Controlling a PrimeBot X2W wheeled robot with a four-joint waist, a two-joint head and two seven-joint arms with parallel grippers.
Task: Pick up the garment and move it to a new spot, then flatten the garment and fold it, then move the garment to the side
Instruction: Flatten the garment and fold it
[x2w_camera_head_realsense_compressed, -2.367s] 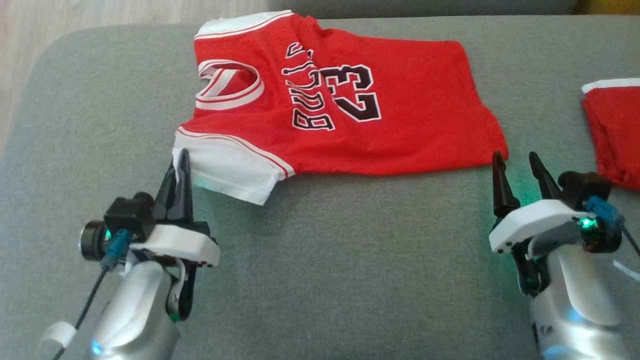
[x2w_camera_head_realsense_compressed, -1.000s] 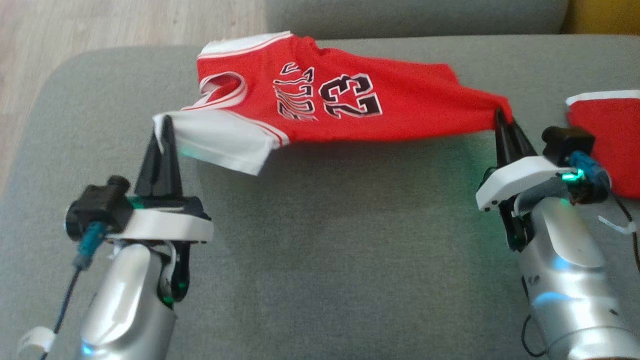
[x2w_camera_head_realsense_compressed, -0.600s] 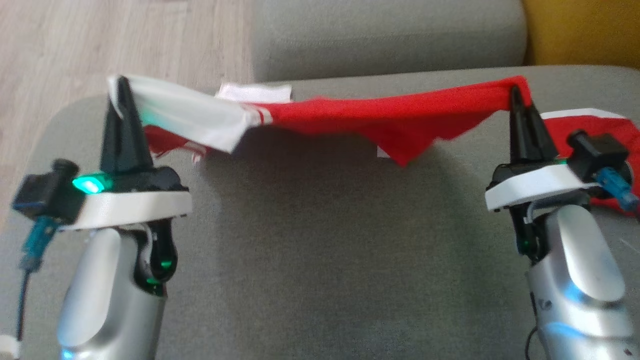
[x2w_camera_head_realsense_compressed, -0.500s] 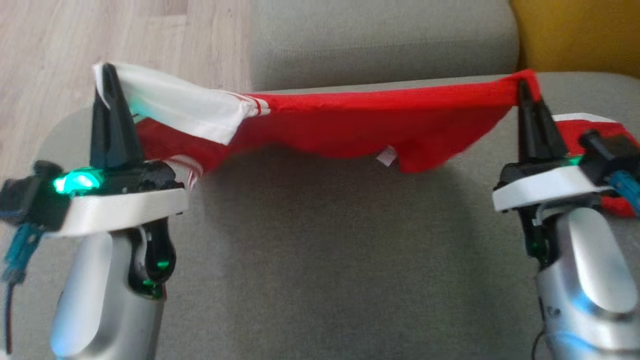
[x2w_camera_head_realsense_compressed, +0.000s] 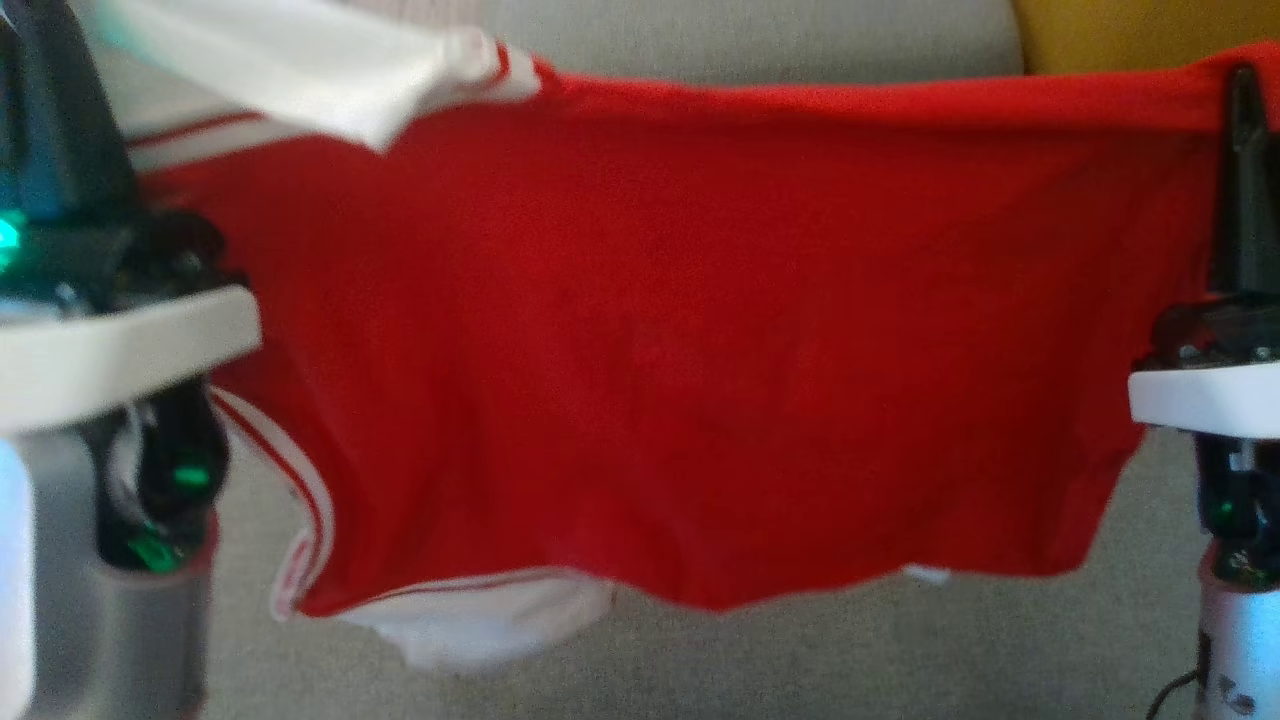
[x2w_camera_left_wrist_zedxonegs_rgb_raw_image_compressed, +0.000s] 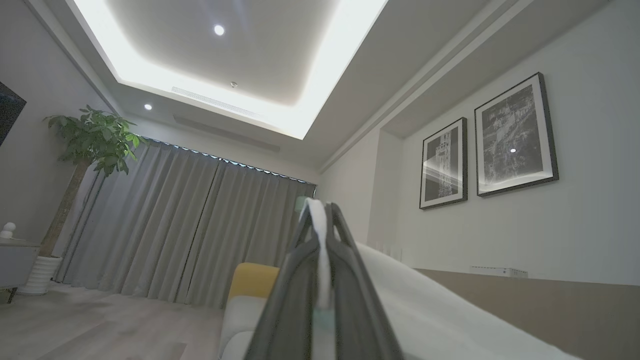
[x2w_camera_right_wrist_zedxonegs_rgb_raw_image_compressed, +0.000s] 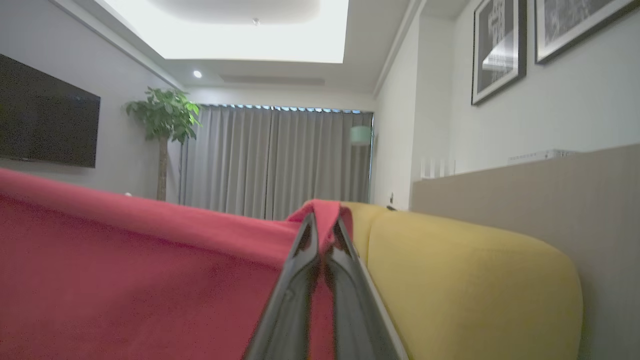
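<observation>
Garment (x2w_camera_head_realsense_compressed: 680, 340): a red jersey with white sleeves and trim. It hangs in the air across the middle of the head view, stretched between the two grippers.
Top edge: it runs nearly level from upper left to upper right. One white sleeve is folded over at the upper left, and another hangs at the lower left.
Lower edge: it hangs free above the grey sofa (x2w_camera_head_realsense_compressed: 700, 670).
Left gripper (x2w_camera_left_wrist_zedxonegs_rgb_raw_image_compressed: 320, 215): closed, its fingers pinching white cloth of the sleeve. In the head view it stands at the left edge.
Right gripper (x2w_camera_right_wrist_zedxonegs_rgb_raw_image_compressed: 322, 220): closed, its fingers pinching a red corner of the garment. In the head view it stands at the right edge, pointing up.
Cushion (x2w_camera_right_wrist_zedxonegs_rgb_raw_image_compressed: 475, 280): yellow, at the right of the right wrist view, behind the pinched corner.
Room: grey curtains (x2w_camera_left_wrist_zedxonegs_rgb_raw_image_compressed: 165, 230), a plant (x2w_camera_left_wrist_zedxonegs_rgb_raw_image_compressed: 95, 140), two framed pictures (x2w_camera_left_wrist_zedxonegs_rgb_raw_image_compressed: 515, 135) on the wall, a dark screen (x2w_camera_right_wrist_zedxonegs_rgb_raw_image_compressed: 45, 125).
</observation>
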